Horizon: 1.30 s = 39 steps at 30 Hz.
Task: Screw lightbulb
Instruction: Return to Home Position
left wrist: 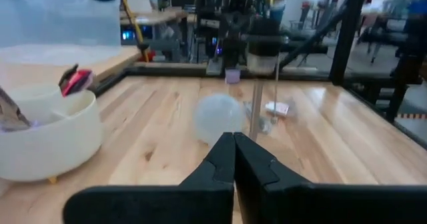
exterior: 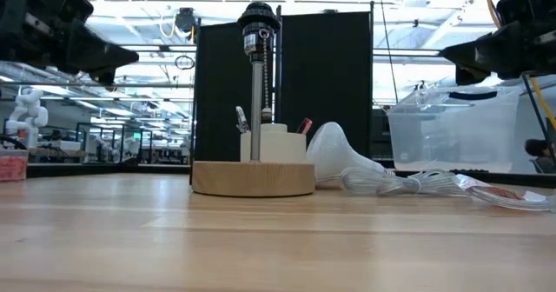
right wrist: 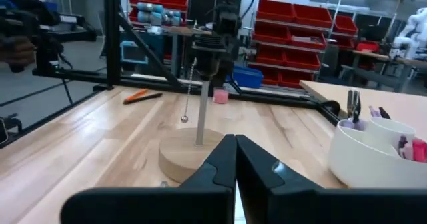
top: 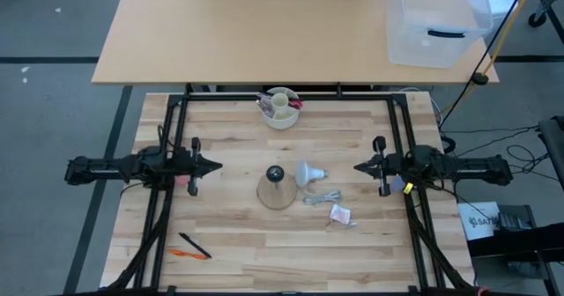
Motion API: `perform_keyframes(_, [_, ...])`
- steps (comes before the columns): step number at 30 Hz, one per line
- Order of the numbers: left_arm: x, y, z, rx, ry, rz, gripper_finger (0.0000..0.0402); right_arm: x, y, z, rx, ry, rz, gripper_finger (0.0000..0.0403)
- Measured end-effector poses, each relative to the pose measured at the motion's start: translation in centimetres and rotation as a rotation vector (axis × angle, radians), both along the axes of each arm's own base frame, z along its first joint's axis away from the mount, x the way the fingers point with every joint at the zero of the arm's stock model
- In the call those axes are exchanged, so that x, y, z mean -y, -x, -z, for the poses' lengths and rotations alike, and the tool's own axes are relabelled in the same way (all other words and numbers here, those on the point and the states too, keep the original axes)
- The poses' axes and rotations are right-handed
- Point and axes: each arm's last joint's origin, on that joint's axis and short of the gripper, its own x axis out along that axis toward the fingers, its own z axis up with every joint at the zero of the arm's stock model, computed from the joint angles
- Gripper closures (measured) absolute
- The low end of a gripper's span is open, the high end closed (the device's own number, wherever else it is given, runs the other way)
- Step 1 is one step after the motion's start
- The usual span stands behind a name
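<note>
White frosted lightbulb [top: 307, 173], round dome tapering to a grey screw neck, lay on its side on the table [top: 238, 243] just beside the wooden lamp [top: 275, 190], clear of the left gripper [top: 214, 166] and right gripper [top: 358, 166], both with fingers pressed together, holding nothing.

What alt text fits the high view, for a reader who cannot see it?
From above: a white lightbulb lies on its side on a wooden table, beside the wooden lamp base, not screwed in. The left arm and right arm sit at opposite sides, jaws shut, pointing inward.
</note>
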Motion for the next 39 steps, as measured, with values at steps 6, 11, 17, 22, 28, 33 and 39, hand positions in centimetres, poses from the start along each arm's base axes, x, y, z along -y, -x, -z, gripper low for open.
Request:
perform_keyframes(6, [0.09, -0.11, 0.27, 0.057, 0.012, 0.023, 0.0401, -0.01, -0.01, 0.01, -0.002, -0.001, -0.006, 0.0403])
perform_keyframes(11, [0.01, -0.26, 0.43, 0.036, -0.01, 0.01, 0.0401, -0.17, -0.01, -0.03, 0.001, -0.028, -0.054, 0.0403])
perform_keyframes(17, [0.02, -0.59, 0.87, -0.019, 0.029, 0.007, 0.0401, -0.2, -0.01, -0.04, 0.002, -0.025, -0.063, 0.0403])
perform_keyframes(22, [0.02, -0.65, 0.96, -0.029, 0.06, 0.004, 0.0401, -0.19, -0.01, -0.04, 0.002, -0.025, -0.06, 0.0403])
perform_keyframes(28, [0.02, -0.65, 0.96, -0.029, 0.063, 0.004, 0.0401, -0.18, -0.01, -0.03, 0.0, -0.039, -0.058, 0.0403])
perform_keyframes(33, [0.02, -0.65, 0.96, -0.03, 0.063, 0.004, 0.0401, -0.18, -0.01, -0.03, 0.0, -0.047, -0.058, 0.0401])
perform_keyframes(39, [0.02, -0.65, 0.97, -0.03, 0.062, 0.004, 0.0401, -0.18, -0.01, -0.03, 0.0, -0.048, -0.058, 0.0401])
